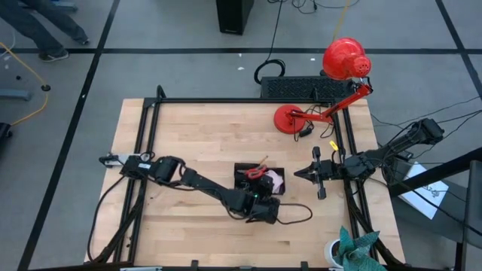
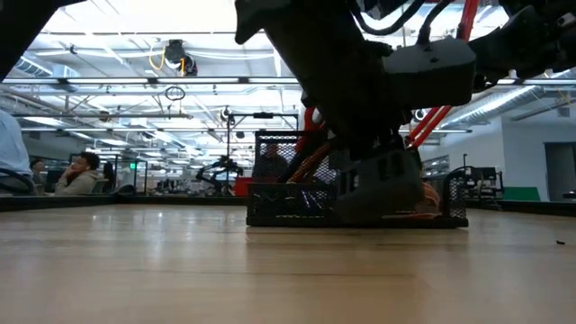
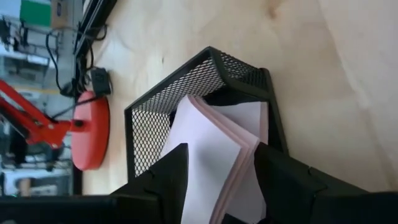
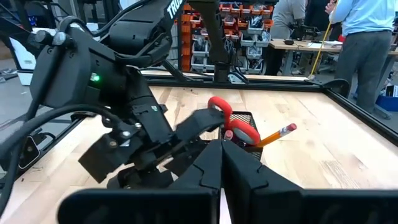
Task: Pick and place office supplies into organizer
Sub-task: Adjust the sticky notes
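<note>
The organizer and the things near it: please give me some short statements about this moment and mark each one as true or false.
1. The pink sticky-note pad sits between the fingers of the left pincer, over the organizer. True.
2. The red-handled scissors lie flat on the bare table, far from the organizer. False: they stand in the organizer, handles up.
3. An orange pencil sticks out of the organizer beside the scissors. True.
4. The right pincer is wide open above the organizer. False: it is shut and waits to one side of the organizer.
5. The red desk lamp stands inside the organizer. False: its round base rests on the table, apart from it.
</note>
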Motion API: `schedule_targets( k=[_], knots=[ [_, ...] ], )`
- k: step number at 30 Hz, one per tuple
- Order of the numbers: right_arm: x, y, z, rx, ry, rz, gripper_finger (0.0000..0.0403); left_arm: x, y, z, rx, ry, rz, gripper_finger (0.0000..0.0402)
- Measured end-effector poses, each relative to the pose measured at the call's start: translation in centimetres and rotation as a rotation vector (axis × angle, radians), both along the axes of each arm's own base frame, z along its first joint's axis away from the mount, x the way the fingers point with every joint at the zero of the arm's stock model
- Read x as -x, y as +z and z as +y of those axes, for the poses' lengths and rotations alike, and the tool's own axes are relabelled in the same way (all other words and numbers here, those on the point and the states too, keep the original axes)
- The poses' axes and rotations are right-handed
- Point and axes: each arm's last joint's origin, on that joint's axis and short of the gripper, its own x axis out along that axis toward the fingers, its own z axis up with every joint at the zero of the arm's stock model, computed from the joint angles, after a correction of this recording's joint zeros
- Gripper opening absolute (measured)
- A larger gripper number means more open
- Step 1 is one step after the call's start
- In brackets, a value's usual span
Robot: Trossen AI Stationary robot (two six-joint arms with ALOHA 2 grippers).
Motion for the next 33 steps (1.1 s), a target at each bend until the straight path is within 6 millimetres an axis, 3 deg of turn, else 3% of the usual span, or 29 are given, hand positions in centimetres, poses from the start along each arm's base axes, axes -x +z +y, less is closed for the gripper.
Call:
schedule_targets(
  k=[5,13,33],
  knots=[
    [0.0,0.0,0.0,0.003,0.000,0.000,0.0001,-0.4,0.0,0.7,0.071,0.015,-0.023,0.0168],
    [0.0,0.0,0.0,0.004,0.000,-0.001,0.0001,-0.8,0.3,0.5,0.107,0.001,-0.074,0.0014],
    [0.0,0.0,0.0,0.001,0.000,-0.001,0.0001,-0.6,2.1,-1.1,-0.155,-0.047,-0.045,0.0004]
  ],
)
